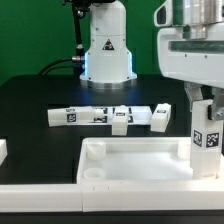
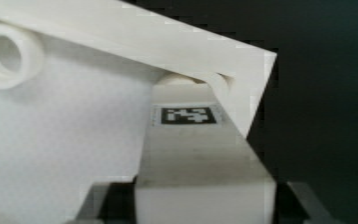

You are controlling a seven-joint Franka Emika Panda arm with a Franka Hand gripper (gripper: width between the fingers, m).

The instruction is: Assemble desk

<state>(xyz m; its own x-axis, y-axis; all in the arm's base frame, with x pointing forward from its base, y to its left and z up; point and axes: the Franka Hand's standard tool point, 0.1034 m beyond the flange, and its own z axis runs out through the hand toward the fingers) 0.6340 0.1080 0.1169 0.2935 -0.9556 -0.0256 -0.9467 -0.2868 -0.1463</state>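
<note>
The desk top (image 1: pixel 130 148) is a white rimmed tray lying at the front of the black table, with a round socket (image 1: pixel 95 172) in its corner on the exterior view's left. My gripper (image 1: pixel 205 106) is shut on a white tagged leg (image 1: pixel 206 138). It holds the leg upright over the top's corner on the exterior view's right. In the wrist view the leg (image 2: pixel 202 160) runs from between my gripper's (image 2: pixel 202 208) jaws to the desk top's (image 2: pixel 69 130) corner. Whether its end sits in a socket is hidden. Another round socket (image 2: pixel 2 55) shows there.
Three loose tagged legs (image 1: pixel 70 115) (image 1: pixel 122 118) (image 1: pixel 160 116) lie in a row on the table behind the top. The arm's white base (image 1: pixel 107 50) stands at the back. A small white object (image 1: pixel 3 150) pokes in at the exterior view's left edge.
</note>
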